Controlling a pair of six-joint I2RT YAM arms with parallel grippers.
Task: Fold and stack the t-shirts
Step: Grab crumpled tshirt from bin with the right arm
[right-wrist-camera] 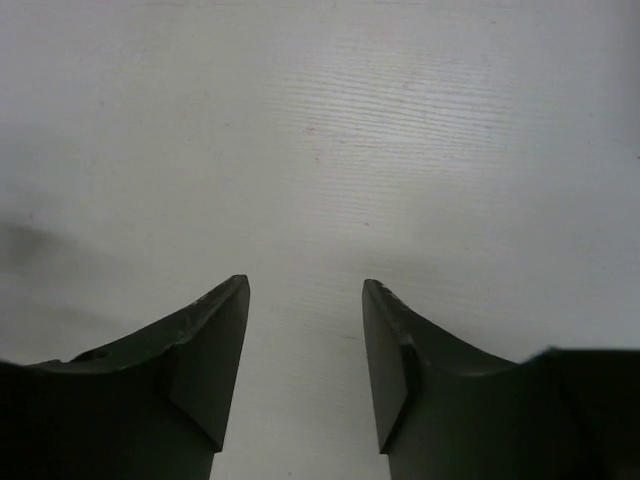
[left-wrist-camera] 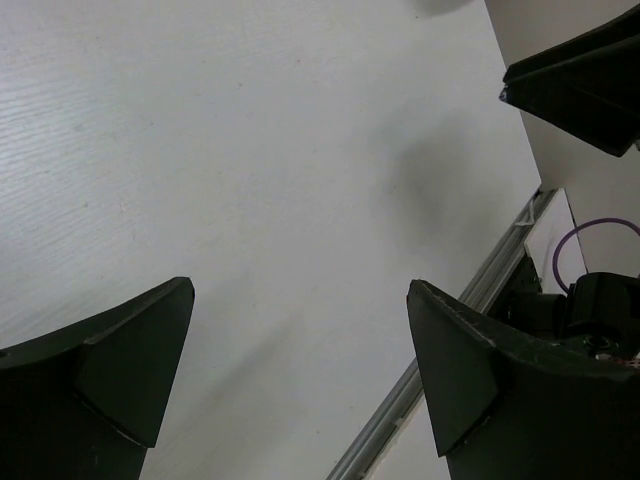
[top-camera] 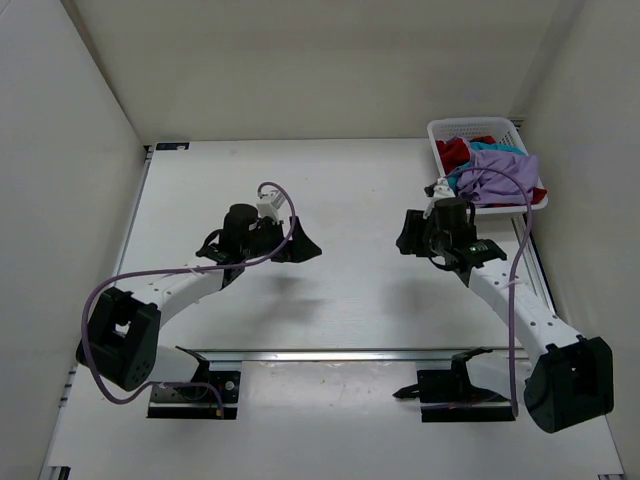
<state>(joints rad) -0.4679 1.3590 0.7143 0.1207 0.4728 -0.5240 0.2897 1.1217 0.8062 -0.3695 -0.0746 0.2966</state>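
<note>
Left pincer point(left-wrist-camera: 300, 300), right pincer point(right-wrist-camera: 305, 290) both spread, empty; t-shirts point(top-camera: 495, 175) apparently crumpled in basket point(top-camera: 470, 124)

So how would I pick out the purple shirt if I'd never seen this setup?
Look to the far right corner of the white table, where a white lattice basket sits. The lavender shirt tops the pile in it, draped toward the basket's near right edge. It is the only pale one: the red shirt and teal shirt lie crumpled under and behind it.
</note>
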